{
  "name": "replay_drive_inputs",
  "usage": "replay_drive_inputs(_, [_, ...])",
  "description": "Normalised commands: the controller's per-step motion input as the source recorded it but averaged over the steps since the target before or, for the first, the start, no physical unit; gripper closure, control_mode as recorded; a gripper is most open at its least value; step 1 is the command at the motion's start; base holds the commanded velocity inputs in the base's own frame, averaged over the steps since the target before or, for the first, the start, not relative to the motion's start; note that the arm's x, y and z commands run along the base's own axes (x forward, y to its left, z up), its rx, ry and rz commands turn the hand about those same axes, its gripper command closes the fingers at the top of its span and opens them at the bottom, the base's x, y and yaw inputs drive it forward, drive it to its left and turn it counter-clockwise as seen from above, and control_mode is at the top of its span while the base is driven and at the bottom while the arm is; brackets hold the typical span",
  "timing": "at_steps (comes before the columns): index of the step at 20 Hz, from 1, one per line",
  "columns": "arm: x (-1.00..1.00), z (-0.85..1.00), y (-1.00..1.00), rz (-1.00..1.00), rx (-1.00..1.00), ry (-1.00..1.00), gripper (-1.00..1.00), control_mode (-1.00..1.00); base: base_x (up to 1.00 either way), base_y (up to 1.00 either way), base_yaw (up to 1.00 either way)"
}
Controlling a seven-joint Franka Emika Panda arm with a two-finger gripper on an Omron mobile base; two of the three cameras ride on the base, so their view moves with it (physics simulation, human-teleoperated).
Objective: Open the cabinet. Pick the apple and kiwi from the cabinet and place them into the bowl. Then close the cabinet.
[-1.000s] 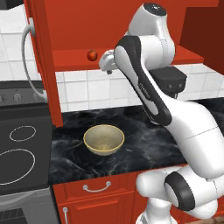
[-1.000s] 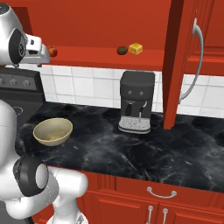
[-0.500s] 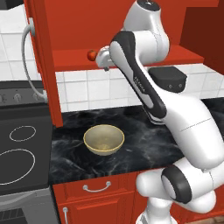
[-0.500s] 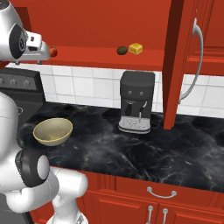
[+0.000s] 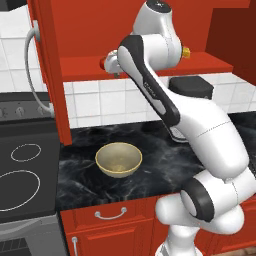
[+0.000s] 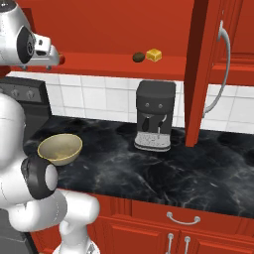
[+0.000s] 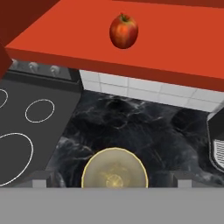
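Seemingly unlabelled, the apple (image 7: 124,30) sits beyond 2 wide-spread fingers (image 7: 40,179) above the bowl (image 7: 115,168).

The robot arm (image 5: 200,130) is big, smooth and shiny white, made of fat round parts. Dark grey rings sit where the parts join. Its hand (image 6: 42,52) is light grey with a dark round spot.
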Motion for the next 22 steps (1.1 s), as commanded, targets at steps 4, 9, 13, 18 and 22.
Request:
replay_drive_inputs(4, [0.48,0.0,0.08,-0.02,0.0,0.0,-1.0,-1.0,0.0,0.0,0.0])
replay_drive_inputs(9, [0.45,0.0,0.07,0.0,0.0,0.0,-1.0,-1.0,0.0,0.0,0.0])
replay_drive_inputs(13, [0.43,0.0,0.0,0.0,0.0,0.0,-1.0,-1.0,0.0,0.0,0.0])
replay_drive_inputs(18, [0.36,0.0,0.0,0.0,0.0,0.0,-1.0,-1.0,0.0,0.0,0.0])
replay_drive_inputs(22, [0.31,0.0,0.07,0.0,0.0,-0.05,-1.0,-1.0,0.0,0.0,0.0])
